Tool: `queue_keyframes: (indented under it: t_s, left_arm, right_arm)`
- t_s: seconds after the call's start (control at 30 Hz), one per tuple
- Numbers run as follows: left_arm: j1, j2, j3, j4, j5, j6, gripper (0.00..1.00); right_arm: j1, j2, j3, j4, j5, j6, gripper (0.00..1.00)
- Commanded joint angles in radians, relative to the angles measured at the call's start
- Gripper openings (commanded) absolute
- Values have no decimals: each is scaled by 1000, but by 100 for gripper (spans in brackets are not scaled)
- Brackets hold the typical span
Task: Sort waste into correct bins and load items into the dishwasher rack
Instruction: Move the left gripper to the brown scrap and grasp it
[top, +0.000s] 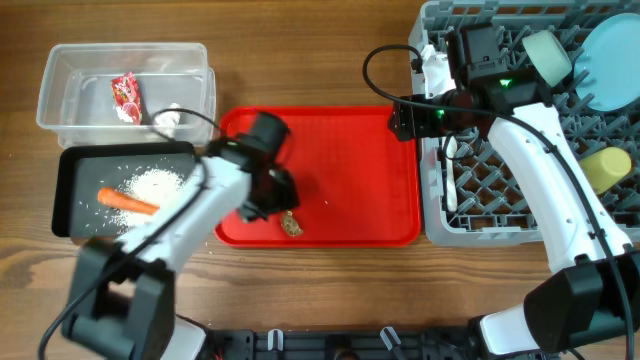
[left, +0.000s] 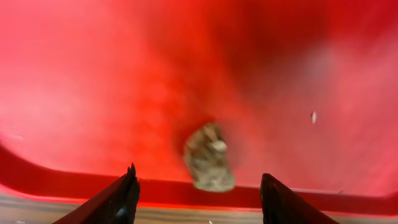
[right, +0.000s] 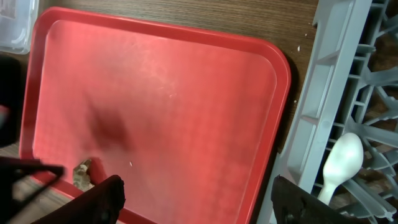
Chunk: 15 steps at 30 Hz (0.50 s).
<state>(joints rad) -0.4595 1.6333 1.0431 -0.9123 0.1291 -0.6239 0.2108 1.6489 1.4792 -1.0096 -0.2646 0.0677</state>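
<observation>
A small brown food lump (top: 291, 224) lies on the red tray (top: 350, 140) near its front rim. It also shows in the left wrist view (left: 208, 158) and the right wrist view (right: 82, 175). My left gripper (top: 268, 200) (left: 198, 190) is open just above it, fingers either side. My right gripper (top: 408, 118) (right: 199, 202) is open and empty over the tray's right edge by the grey rack (top: 500, 185). The rack holds a white spoon (top: 451, 175) (right: 339, 163), a blue plate (top: 612, 62), a bowl (top: 548, 55) and a yellow cup (top: 605, 168). The clear tub (top: 60, 80) holds the wrapper (top: 126, 97) and a tissue (top: 168, 120). The black tray (top: 70, 200) holds a carrot (top: 127, 201) and rice (top: 157, 183).
A rice grain (left: 313, 117) lies on the red tray. The left arm reaches across the black tray's right side. A black cable loops above the right gripper. Wooden tabletop (top: 300, 50) surrounds everything.
</observation>
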Motion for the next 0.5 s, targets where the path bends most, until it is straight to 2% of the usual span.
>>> queue_keyframes:
  t_s: [0.0, 0.27, 0.43, 0.47]
  left_arm:
    - [-90, 69, -11, 7, 1, -75, 64]
    - [-132, 153, -12, 18, -46, -126, 63]
    - [-132, 170, -12, 33, -75, -126, 49]
    - [-132, 172, -12, 33, -81, -126, 44]
  right_arm:
    - [-2, -14, -2, -2, 9, 10, 78]
    - [-2, -14, -2, -2, 9, 10, 78]
    - [-2, -14, -2, -5, 9, 10, 78]
    - [-2, -14, -2, -5, 9, 10, 78]
